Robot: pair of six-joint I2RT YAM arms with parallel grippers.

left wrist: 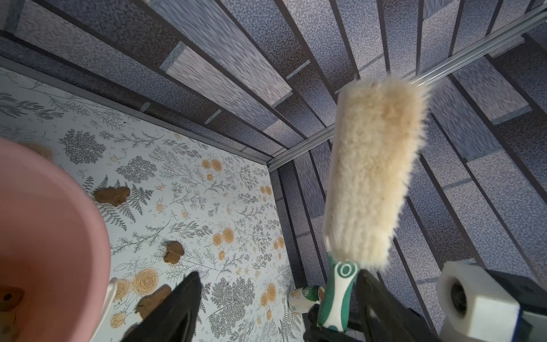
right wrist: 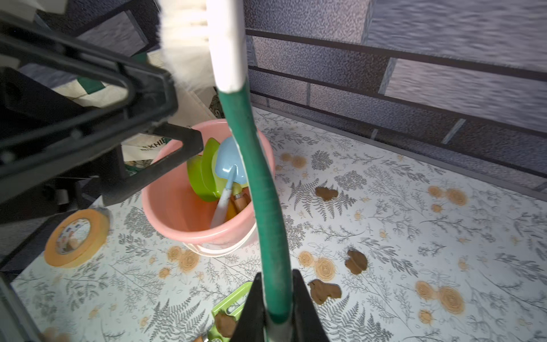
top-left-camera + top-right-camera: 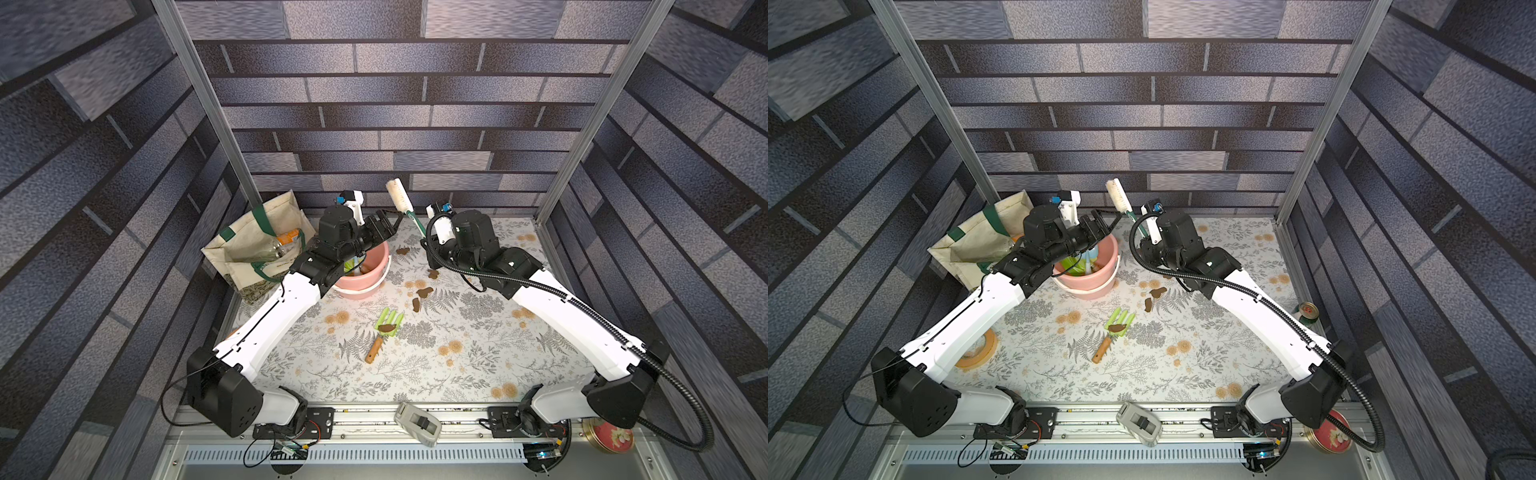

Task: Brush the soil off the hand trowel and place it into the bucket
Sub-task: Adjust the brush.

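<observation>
L pincer spread above bucket rim, blue trowel inside, untouched

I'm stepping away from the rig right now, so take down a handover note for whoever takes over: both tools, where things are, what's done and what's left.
The left tool is open and empty above the bucket.
The right tool is shut on the brush by its green handle, bristles raised off the table.
In the bucket: the blue trowel, blade looking clean, plus green tools.
Loose soil blobs lie on the table between bucket and right arm; another sits on the green rake.
Done: trowel in bucket. Left: probably park the brush; the rake may need brushing.
</observation>
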